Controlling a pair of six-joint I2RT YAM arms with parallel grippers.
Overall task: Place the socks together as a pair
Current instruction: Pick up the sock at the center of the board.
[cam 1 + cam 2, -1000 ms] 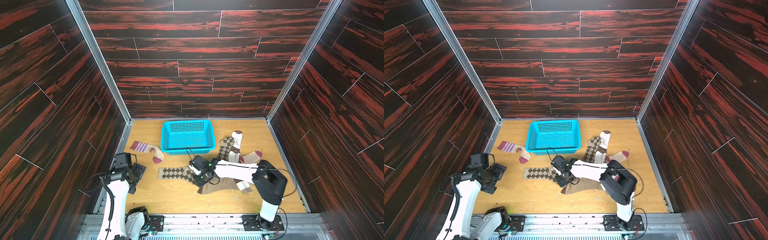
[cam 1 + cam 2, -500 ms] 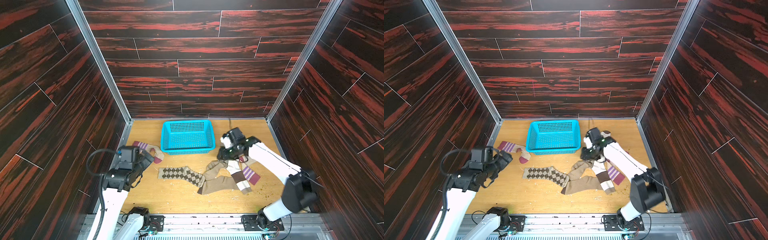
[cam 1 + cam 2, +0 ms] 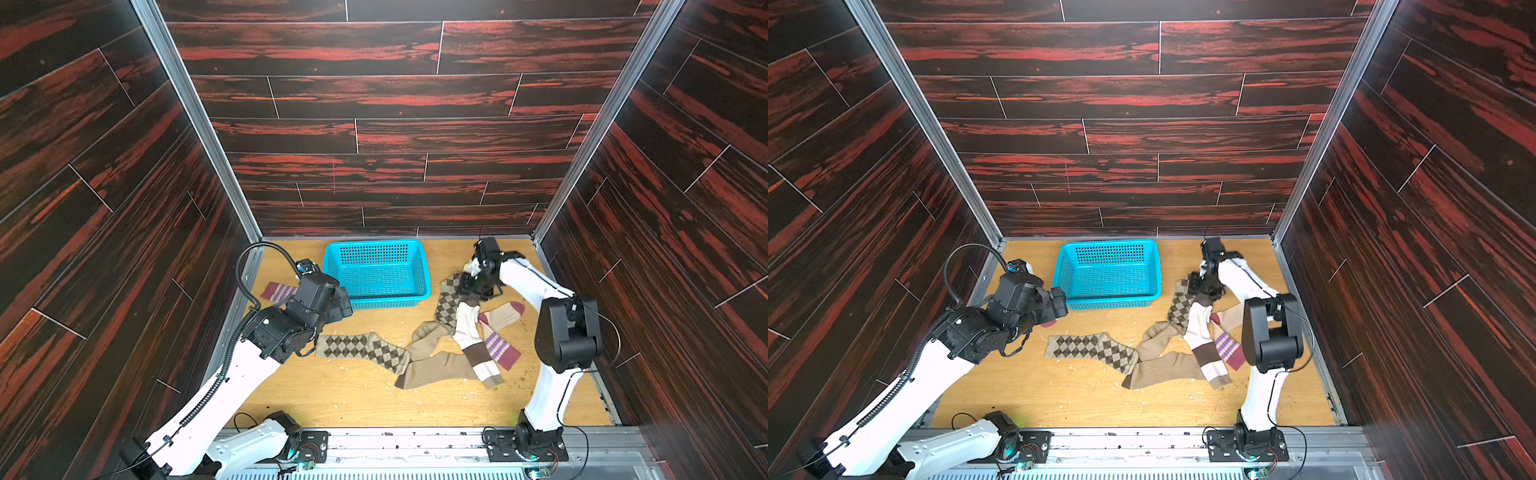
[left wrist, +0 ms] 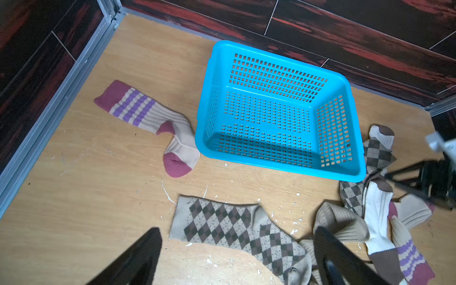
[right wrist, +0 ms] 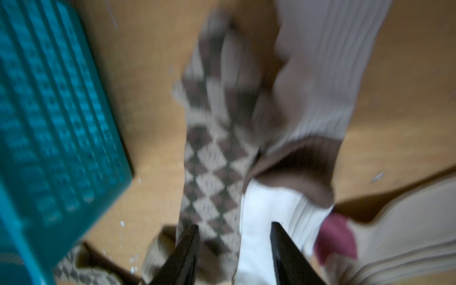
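The left gripper [image 4: 238, 230] is hovering wide open over an argyle sock [image 4: 217, 222], while the right gripper [image 5: 234, 225], fingers apart, is hanging over the sock pile [image 3: 449, 349] beside the basket [image 3: 424, 266].

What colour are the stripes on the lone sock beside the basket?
Purple, on the cream sock; the left wrist view shows them best.

socks [image 3: 440, 368] | unpaired | most heaped overlapping | striped sock [image 4: 148, 121] apart, flat
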